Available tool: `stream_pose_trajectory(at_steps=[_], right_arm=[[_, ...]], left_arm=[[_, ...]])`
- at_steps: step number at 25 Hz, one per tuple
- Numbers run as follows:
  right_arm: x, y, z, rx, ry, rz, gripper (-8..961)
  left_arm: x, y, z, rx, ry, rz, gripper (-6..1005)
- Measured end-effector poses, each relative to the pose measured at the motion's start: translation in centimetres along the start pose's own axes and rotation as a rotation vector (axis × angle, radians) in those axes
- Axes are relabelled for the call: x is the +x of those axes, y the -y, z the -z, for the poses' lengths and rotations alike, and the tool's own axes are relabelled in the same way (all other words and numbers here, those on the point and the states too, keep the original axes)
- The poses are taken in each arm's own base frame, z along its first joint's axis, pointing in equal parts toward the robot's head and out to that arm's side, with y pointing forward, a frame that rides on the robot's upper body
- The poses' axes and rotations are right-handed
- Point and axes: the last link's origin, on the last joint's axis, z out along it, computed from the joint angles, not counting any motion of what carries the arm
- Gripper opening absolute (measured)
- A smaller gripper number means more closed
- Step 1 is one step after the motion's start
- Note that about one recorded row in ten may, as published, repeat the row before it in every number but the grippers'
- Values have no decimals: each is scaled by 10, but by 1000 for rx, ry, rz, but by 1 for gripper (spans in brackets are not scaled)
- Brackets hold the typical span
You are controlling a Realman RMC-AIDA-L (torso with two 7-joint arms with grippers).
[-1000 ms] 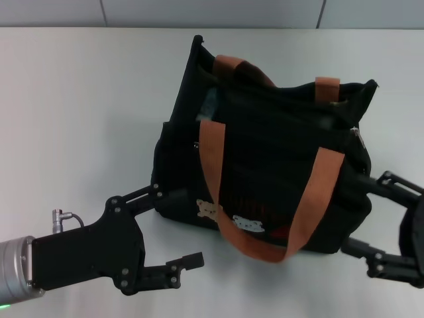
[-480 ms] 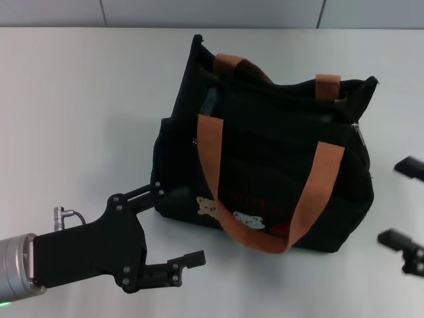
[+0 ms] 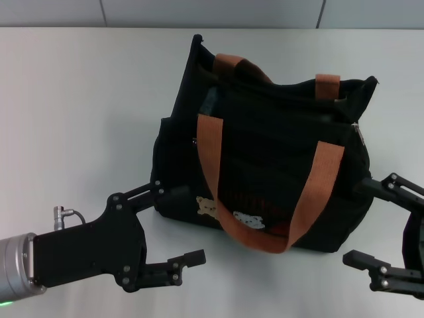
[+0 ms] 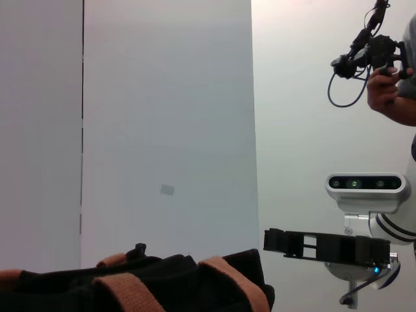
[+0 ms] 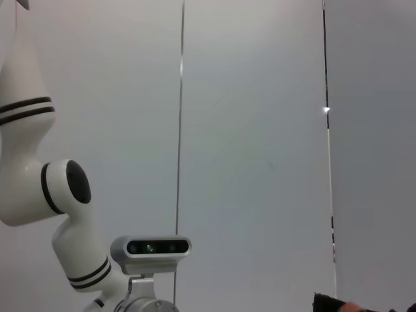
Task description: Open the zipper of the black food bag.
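Note:
The black food bag (image 3: 265, 165) stands mid-table, its brown strap handles (image 3: 212, 165) draped over the front with the bear pictures (image 3: 228, 215) low down. The zipper runs along the bag's mouth, and its small silver pull (image 3: 358, 131) shows at the right end. My left gripper (image 3: 177, 225) is open at the bag's lower left corner, with its upper finger against the fabric. My right gripper (image 3: 363, 222) is open at the bag's lower right side, its upper finger reaching the side panel. The left wrist view shows the bag's top (image 4: 162, 286) and the right gripper (image 4: 325, 246) beyond it.
The white table (image 3: 79, 119) stretches to the left of and behind the bag. In the left wrist view a person's hand (image 4: 383, 91) holds a black jointed device at the upper right. The right wrist view shows the left arm's white links (image 5: 39, 195) against a grey wall.
The right gripper pulled away to the right half a second ago and has now come back to the bag's right side. The left gripper has hardly moved.

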Motion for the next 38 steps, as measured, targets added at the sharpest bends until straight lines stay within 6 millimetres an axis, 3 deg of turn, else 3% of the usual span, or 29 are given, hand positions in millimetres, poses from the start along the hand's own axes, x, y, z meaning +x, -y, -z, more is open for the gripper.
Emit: stream_pose_trajectory(at_steps=[38], right_arm=[[2, 2, 0, 21, -11, 0, 841]], left_arm=[[-1, -2, -2, 1, -10, 1, 829]])
